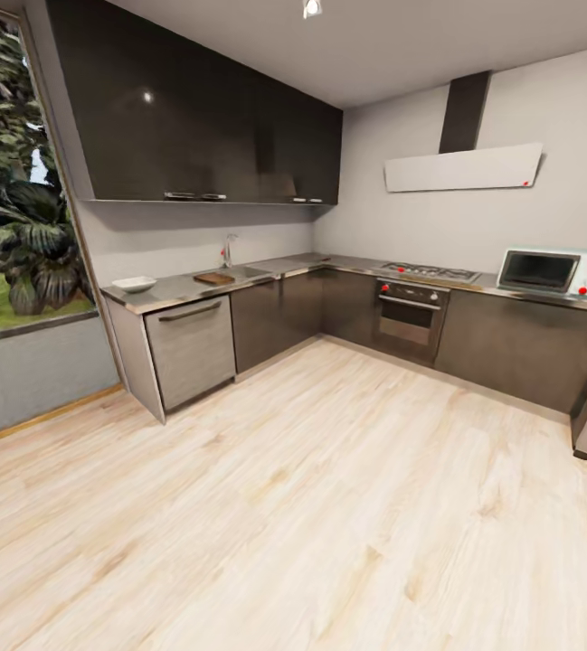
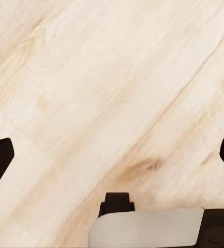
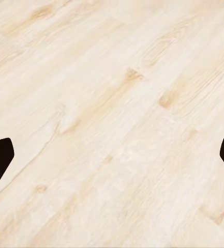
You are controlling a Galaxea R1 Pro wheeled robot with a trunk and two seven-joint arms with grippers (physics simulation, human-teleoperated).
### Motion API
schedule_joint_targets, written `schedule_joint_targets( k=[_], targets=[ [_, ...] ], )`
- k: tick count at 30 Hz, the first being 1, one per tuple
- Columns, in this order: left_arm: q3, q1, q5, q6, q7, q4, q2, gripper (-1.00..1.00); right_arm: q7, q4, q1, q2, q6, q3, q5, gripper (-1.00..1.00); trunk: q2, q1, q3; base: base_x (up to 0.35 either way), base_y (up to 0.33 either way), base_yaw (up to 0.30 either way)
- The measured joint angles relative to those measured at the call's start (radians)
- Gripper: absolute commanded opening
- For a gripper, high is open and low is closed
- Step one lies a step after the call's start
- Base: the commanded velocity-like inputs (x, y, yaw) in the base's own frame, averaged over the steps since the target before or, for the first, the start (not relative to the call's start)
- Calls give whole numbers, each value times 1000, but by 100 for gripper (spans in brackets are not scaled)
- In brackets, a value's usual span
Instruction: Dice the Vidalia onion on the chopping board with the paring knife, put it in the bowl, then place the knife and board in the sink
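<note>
Light wood floor (image 1: 311,506) lies nearest and takes up the whole foreground, so by my reading the robot stands well back from the work area and no step of the task has begun. Both wrist views look down on those same planks: the left gripper (image 2: 112,155) and the right gripper (image 3: 112,155) each show dark fingertips at opposite margins, jaws spread wide with nothing between them, which suits arms carried idle while the base travels. Across the room the countertop (image 1: 171,291) runs along the window wall and turns the corner toward the oven (image 1: 408,318) and a microwave (image 1: 553,270). Near its window end sits the bowl (image 1: 134,283), and further along, just before the tap (image 1: 229,249), lies the chopping board (image 1: 213,278), laid flat close to the front edge where a reach from the floor side would meet it. The sink (image 1: 246,270) is seen edge-on, so its basin is hidden and the Vidalia onion, presumably inside, cannot be made out; the paring knife is too small to tell.
</note>
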Motion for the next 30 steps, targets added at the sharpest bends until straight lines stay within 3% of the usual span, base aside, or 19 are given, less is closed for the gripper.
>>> schedule_joint_targets(
  k=[30],
  targets=[
    [-4, 0, -2, 0, 0, 0, -2, 100, 0, 0, 1, 2, 0, 0, -2, 100, 0, 0, 0, 253, -232, 0]
  ],
)
